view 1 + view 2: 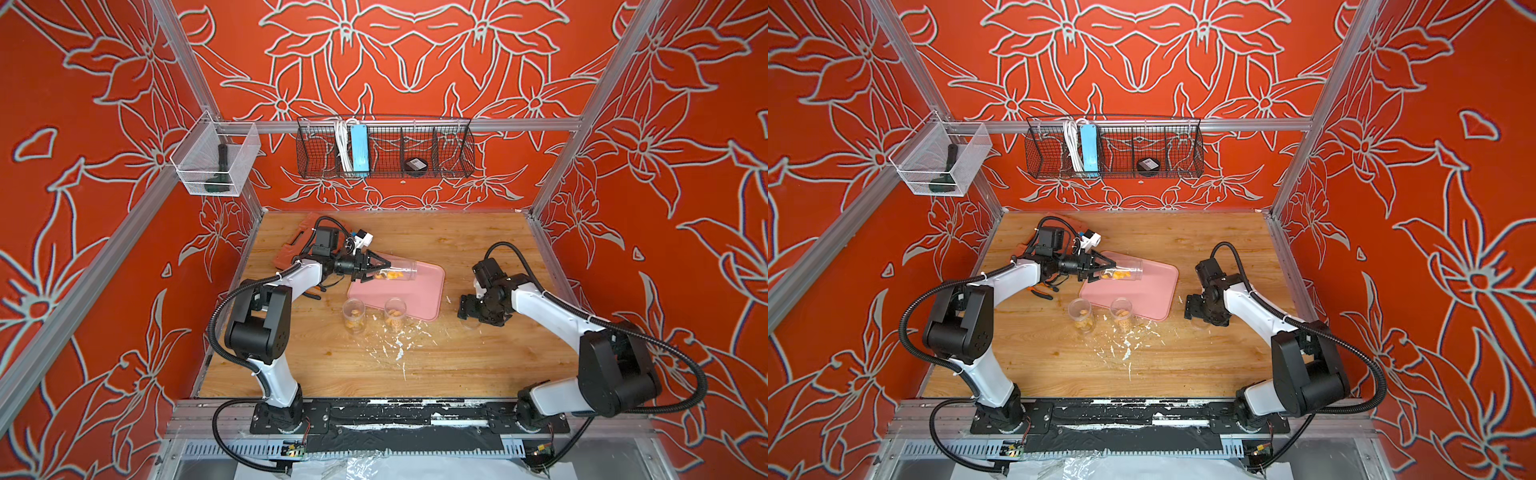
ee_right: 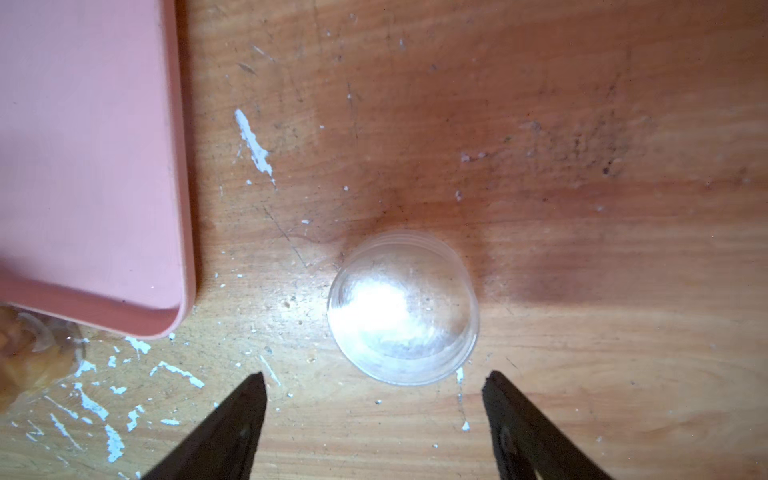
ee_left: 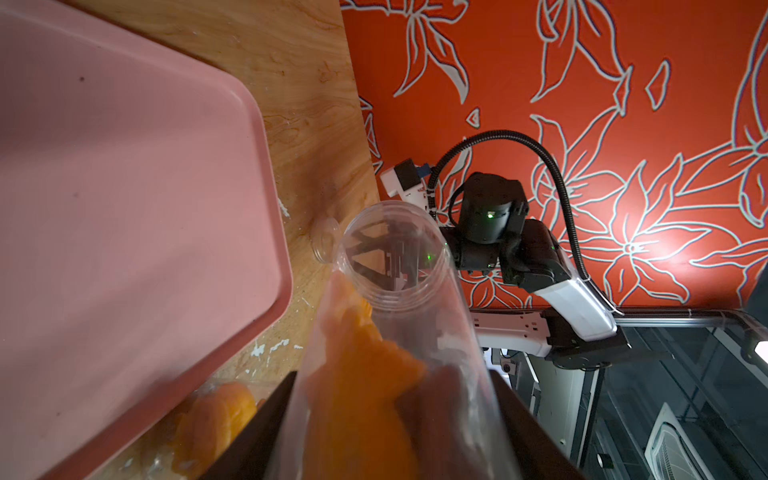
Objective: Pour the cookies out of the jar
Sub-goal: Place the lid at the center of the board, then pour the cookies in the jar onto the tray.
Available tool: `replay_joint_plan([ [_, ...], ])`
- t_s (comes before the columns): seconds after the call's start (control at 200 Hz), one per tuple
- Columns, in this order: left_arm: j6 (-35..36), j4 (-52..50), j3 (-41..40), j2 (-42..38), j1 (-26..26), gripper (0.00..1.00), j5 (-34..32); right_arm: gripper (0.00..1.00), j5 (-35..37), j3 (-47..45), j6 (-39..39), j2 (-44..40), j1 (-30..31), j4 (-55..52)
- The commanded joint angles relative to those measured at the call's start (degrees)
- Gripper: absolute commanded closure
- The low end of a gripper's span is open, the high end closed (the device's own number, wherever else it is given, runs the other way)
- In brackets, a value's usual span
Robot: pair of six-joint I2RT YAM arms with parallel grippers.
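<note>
jar held on its side over the tray, cookies inside
the clear jar is clamped at its base end by the left gripper, its open mouth turned away over the pink tray. the orange cookies are seen lying in the jar just past the jaws. the right gripper is spread wide beside a clear lid on the table, with nothing held.

Scuffed wooden tabletop, white flecks below centre. Lying on it: pink tray mid-frame, two upright clear jars just below it, clear lid apart from tray, orange case upper left.
</note>
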Motion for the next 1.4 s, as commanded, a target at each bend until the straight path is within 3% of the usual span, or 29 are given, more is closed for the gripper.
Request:
replay_joint_plan([
  [0.0,6.2,-6.5,2.1,1.5,1.1,0.63,-1.3,0.16,-1.0,-0.4,-1.1,-0.7,-0.1,-1.2],
  [0.49,16.0,-20.6,8.9,8.4,1.6,0.65,-10.6,0.14,-1.9,-1.4,-1.3,-0.1,0.0,0.6],
  [0.726,18.0,-24.3,10.9,9.5,1.5,0.65,-17.9,0.01,-2.1,-1.2,-1.0,-1.2,-0.1,0.0],
  [0.861,17.2,-23.9,11.6,9.4,1.1,0.65,-18.6,0.01,-1.7,-0.8,-0.9,-2.6,0.0,-1.0],
  [1.396,21.3,-33.7,19.1,5.7,-2.1,0.65,-32.4,0.01,-2.0,0.4,-0.9,-6.8,0.2,-3.3],
])
